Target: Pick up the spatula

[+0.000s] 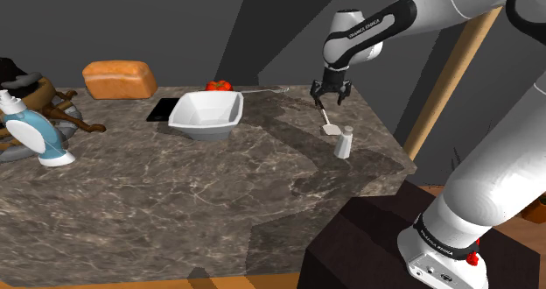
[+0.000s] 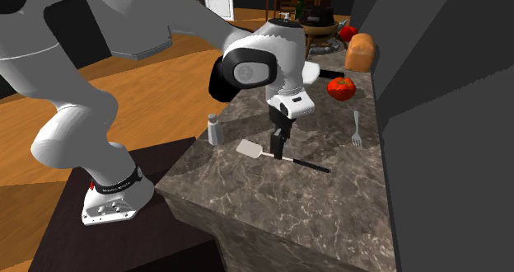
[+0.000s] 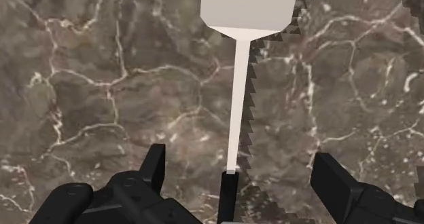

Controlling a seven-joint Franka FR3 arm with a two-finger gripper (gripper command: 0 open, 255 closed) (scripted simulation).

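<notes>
A dark, pale-veined stone counter [image 1: 175, 200] carries a white spatula [image 1: 332, 129] lying flat near its stand-side edge. A pale shaker [image 1: 344, 143] stands just beside the blade (upright). A white bowl [image 1: 210, 125] sits mid-counter, with a bread loaf [image 1: 120, 79] and a tomato [image 1: 219, 86] along the far edge.

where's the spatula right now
In the shoulder view the spatula lies flat near the right end of the dark veined counter, beside the small shaker, under the open gripper.
</notes>
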